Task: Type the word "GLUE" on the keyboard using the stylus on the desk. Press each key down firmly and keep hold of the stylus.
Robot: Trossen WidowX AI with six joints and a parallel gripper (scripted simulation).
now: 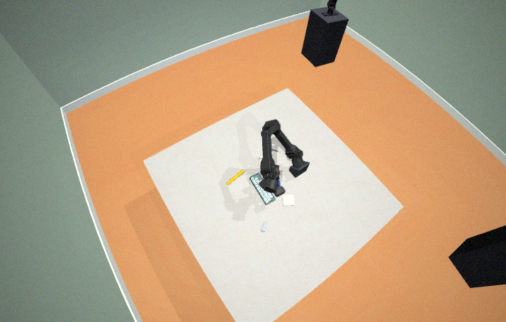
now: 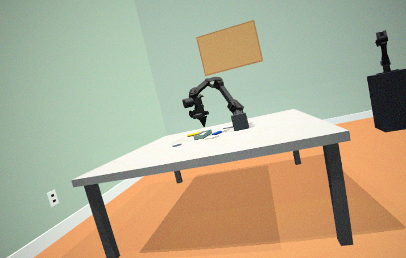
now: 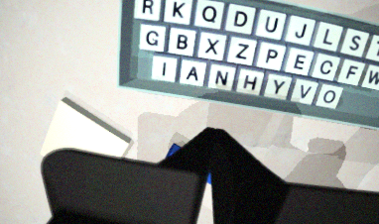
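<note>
I think the blue stick (image 1: 278, 183) (image 2: 216, 133) (image 3: 174, 151) is my stylus, though I can't be sure. It lies flat on the desk (image 1: 334, 215) (image 2: 134, 159), between the keyboard (image 1: 256, 186) (image 2: 202, 136) (image 3: 130, 64) and the arm's foot. That is a handy spot, as the keys would be a short trip away once I have it.

My gripper (image 1: 280, 191) (image 2: 203, 125) (image 3: 213, 136) is closed tight, and its two tips meet with nothing pinched between them. It points down and hangs above the desk, near the blue stick, touching nothing that I can see. I guess it needs to open wide before it goes down for a grab.

The keyboard lies flat with its letters showing, so I can read G, L, U and E. They are mixed up, so I must look for each one.

Next to the keyboard's end is a white pad (image 1: 288, 199) (image 2: 212, 137) (image 3: 85, 134). A yellow stick (image 1: 235, 176) (image 2: 193, 134) lies on the far side, out of the way.
</note>
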